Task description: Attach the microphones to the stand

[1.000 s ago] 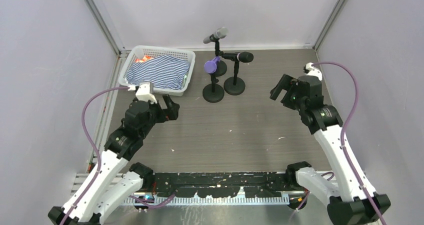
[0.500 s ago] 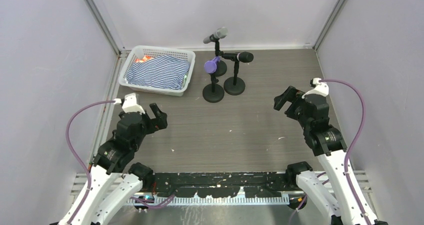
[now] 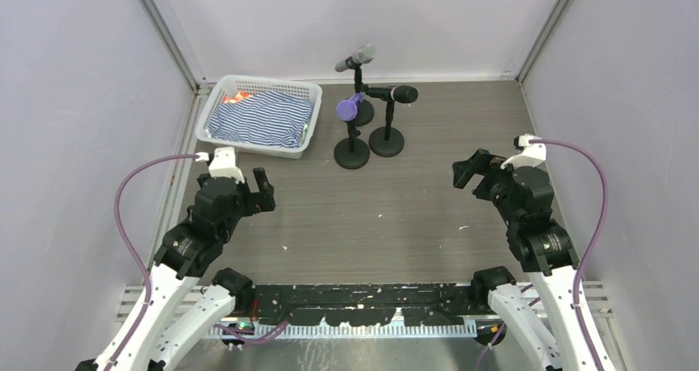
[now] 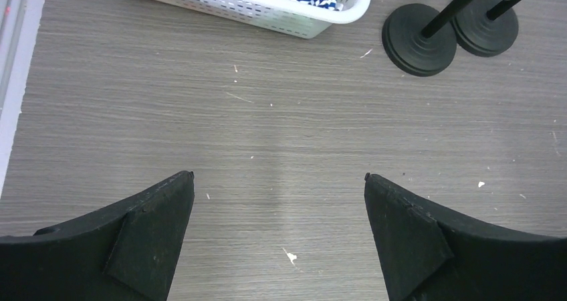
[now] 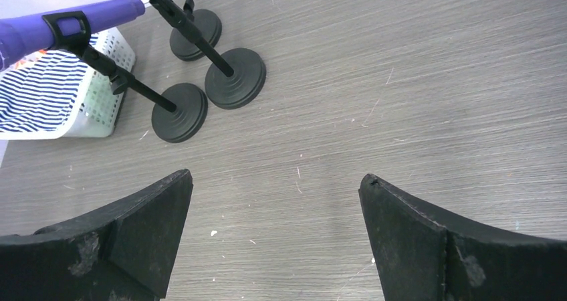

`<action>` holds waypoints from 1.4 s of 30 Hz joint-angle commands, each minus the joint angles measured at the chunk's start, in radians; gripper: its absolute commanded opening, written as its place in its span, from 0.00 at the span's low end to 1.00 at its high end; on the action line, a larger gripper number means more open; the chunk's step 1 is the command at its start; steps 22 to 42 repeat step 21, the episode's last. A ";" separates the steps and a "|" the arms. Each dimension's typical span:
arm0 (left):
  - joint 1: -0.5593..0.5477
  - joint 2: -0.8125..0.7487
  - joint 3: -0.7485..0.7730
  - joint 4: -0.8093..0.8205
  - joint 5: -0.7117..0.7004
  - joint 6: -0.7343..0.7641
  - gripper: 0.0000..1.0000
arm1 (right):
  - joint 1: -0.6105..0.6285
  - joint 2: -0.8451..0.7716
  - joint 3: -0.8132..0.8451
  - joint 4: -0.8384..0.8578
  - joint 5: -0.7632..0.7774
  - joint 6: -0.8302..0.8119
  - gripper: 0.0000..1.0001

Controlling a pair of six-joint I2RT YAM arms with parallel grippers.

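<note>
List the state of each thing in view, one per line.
Silver-grey stick microphone: clipped on the rear black stand, tilted.
Black stick microphone: clipped on the right stand.
Purple stick microphone: clipped on the front stand, tilted.
White plastic basket: holds blue-and-white striped cloth.
Left gripper: open, empty.
Right gripper: open, empty.

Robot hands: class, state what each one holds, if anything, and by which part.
Nothing is held. The left hand and the right hand are both open above the grey wood-grain table.
</note>
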 commanded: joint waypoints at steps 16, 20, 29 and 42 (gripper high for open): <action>0.005 0.005 -0.004 0.040 0.018 0.075 1.00 | -0.001 -0.102 -0.034 0.091 -0.005 -0.030 1.00; 0.005 0.003 -0.006 0.049 0.028 0.070 1.00 | -0.001 -0.101 -0.036 0.096 -0.011 -0.036 1.00; 0.005 0.005 -0.004 0.048 0.029 0.070 1.00 | -0.001 -0.100 -0.036 0.096 -0.008 -0.038 1.00; 0.005 0.005 -0.004 0.048 0.029 0.070 1.00 | -0.001 -0.100 -0.036 0.096 -0.008 -0.038 1.00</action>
